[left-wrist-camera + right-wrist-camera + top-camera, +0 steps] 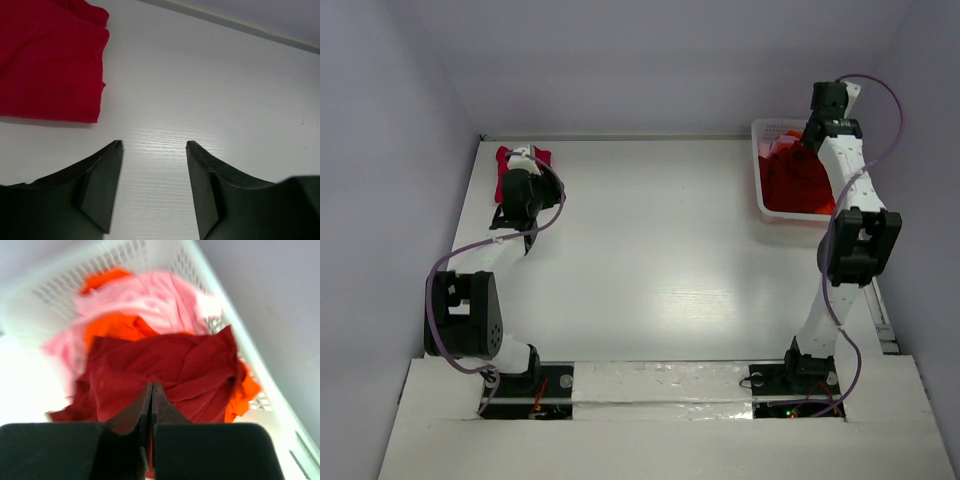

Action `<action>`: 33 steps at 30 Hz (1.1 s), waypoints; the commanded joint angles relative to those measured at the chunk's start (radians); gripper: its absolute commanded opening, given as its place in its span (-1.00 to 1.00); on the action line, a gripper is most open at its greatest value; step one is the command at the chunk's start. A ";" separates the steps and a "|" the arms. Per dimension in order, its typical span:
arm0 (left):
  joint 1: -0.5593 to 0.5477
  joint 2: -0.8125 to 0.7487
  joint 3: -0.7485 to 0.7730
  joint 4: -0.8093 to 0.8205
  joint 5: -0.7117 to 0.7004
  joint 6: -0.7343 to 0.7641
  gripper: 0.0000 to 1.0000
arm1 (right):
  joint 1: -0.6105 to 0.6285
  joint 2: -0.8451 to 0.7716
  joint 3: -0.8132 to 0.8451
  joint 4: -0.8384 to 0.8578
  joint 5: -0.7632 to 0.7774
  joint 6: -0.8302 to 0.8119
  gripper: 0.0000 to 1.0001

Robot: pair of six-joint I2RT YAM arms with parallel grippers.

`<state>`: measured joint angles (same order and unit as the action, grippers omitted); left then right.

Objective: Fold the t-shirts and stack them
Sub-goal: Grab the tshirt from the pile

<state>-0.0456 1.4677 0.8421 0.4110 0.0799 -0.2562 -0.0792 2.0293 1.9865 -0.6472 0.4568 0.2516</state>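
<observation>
A folded crimson-pink t-shirt [50,60] lies at the table's far left [503,160]. My left gripper [154,144] hovers just to its right, open, with only bare table between the fingers [525,165]. In the white lattice basket [165,255] at the far right lie a dark red t-shirt [190,365], an orange t-shirt [115,325] and a pale pink t-shirt [150,295], all crumpled together. My right gripper [151,384] reaches into the basket [757,135] and is shut on a bunched fold of the dark red shirt [800,180].
The white table [660,250] spreads between the two arms. Grey walls close it in at the back and on both sides. The basket stands close to the right wall.
</observation>
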 commanded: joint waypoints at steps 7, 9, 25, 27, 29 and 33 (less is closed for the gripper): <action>-0.048 -0.053 0.055 -0.003 -0.043 -0.003 0.59 | -0.002 -0.266 0.017 0.012 -0.138 -0.049 -1.00; -0.060 -0.059 0.058 -0.006 -0.048 -0.003 0.61 | -0.002 -0.297 -0.008 0.029 -0.197 -0.045 -1.00; -0.100 -0.104 0.071 -0.020 -0.059 -0.011 0.71 | -0.002 -0.354 -0.003 0.069 -0.756 -0.017 -1.00; -0.111 -0.106 0.068 -0.006 -0.049 -0.024 0.71 | -0.002 -0.362 0.020 0.078 -0.799 -0.003 -1.00; -0.135 -0.101 0.071 0.012 -0.046 -0.032 0.72 | -0.002 -0.368 0.046 0.066 -0.825 0.000 -1.00; -0.164 -0.073 0.071 0.051 -0.045 -0.054 0.71 | -0.002 -0.383 0.145 0.029 -0.859 0.002 -1.00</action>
<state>-0.1879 1.3998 0.8688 0.3840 0.0257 -0.2821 -0.0792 1.7077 2.0186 -0.6552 -0.3149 0.2401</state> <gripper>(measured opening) 0.855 0.012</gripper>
